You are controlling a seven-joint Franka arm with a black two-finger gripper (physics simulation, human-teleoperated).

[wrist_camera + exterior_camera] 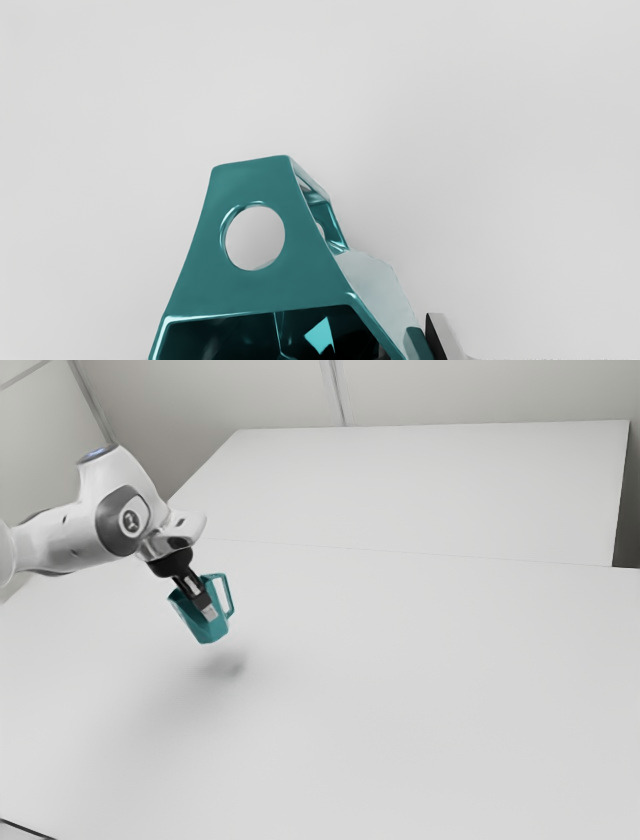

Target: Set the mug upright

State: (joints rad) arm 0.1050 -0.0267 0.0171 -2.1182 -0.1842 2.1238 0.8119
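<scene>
The gripper (207, 611) is clamped on the mug (213, 633), one finger against its outer wall. The mug hangs tilted at the fingertips, above the table (420, 690), mouth toward the gripper, handle (257, 182) jutting beside the fingers.

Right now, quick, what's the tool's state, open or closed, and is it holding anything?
Tool: closed on the wall of the teal mug, holding it tilted above the table.
</scene>
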